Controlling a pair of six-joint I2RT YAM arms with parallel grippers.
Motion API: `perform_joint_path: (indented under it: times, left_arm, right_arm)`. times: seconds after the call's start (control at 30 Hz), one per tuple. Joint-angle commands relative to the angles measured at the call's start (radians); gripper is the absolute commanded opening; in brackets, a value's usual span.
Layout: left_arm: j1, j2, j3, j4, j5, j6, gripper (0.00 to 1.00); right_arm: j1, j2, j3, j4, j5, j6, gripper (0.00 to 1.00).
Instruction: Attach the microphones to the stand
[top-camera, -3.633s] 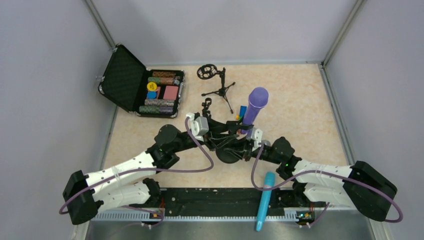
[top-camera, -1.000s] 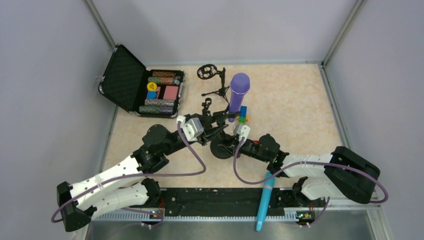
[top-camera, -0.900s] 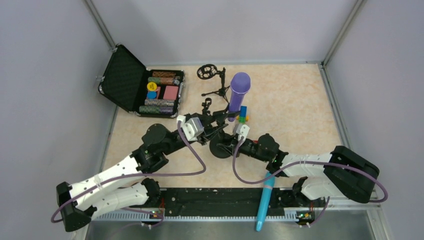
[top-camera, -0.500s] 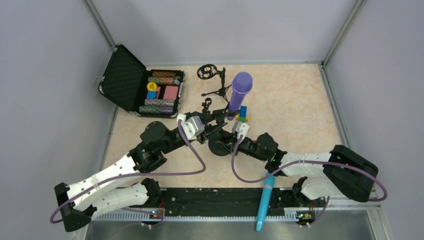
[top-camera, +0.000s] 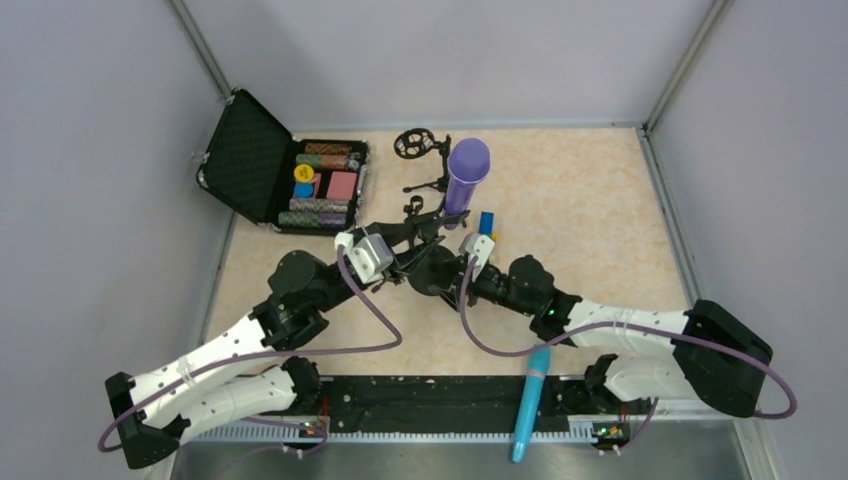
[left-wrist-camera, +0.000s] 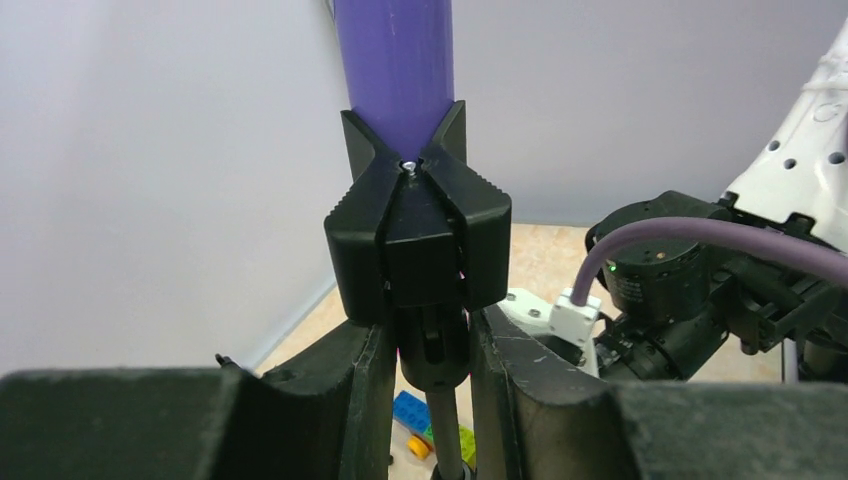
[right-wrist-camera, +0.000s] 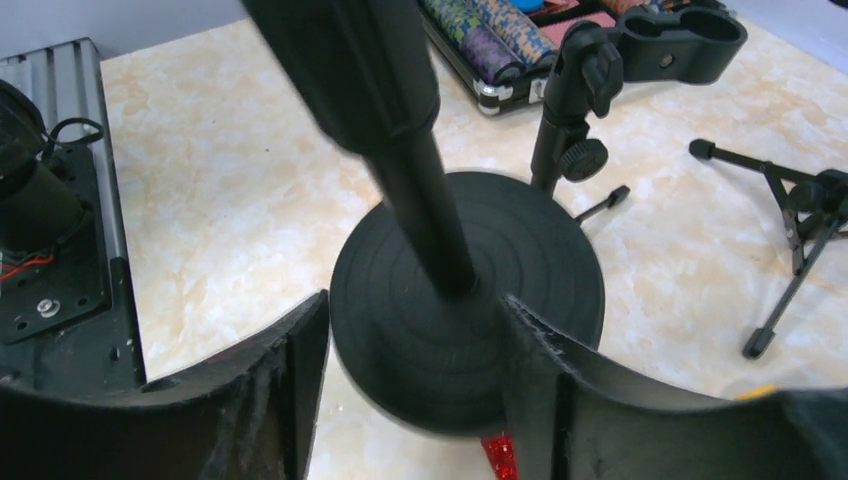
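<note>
Beige marble-pattern desk (top-camera: 600, 190), grey walls (top-camera: 520, 60) on three sides. Purple stick microphone (top-camera: 466, 172) upright in the clip of the black round-base stand (right-wrist-camera: 540, 270), mid-desk. Left gripper (left-wrist-camera: 430, 345) pinches the stand's neck under the clip; right gripper (right-wrist-camera: 410, 330) spread either side of the pole, not touching. Cyan stick microphone (top-camera: 530, 400) lies across the near edge. Open black chip case (top-camera: 285, 175) back left; bare desk on the right.
</note>
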Motion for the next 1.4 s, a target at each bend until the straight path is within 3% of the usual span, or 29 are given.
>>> perform_joint_path:
  times: [0.0,0.13,0.33,0.57,0.97,1.37]
  left_arm:
    - [0.0,-0.079,-0.002,0.386,-0.033,0.028,0.0]
    - [0.001,-0.101,-0.05,0.406,-0.052,-0.006,0.0]
    - [0.0,-0.129,-0.082,0.4,-0.073,-0.027,0.0]
    - [0.001,-0.153,-0.116,0.373,-0.138,-0.037,0.0]
    - [0.007,-0.256,-0.235,0.249,-0.375,-0.017,0.0]
    - [0.104,-0.332,-0.313,0.206,-0.529,-0.053,0.0]
  right_arm:
    - [-0.003,-0.097,-0.003,-0.19,0.002,0.002,0.67]
    - [-0.004,-0.216,-0.03,-0.179,0.023,0.003,0.86]
    - [-0.003,-0.386,-0.076,-0.179,0.071,0.001,0.99]
    - [-0.008,-0.467,-0.09,-0.195,0.031,0.002,0.99]
    - [-0.074,-0.356,-0.074,-0.165,-0.146,0.091,0.99]
    - [-0.119,-0.305,-0.096,-0.12,-0.231,0.147,0.99]
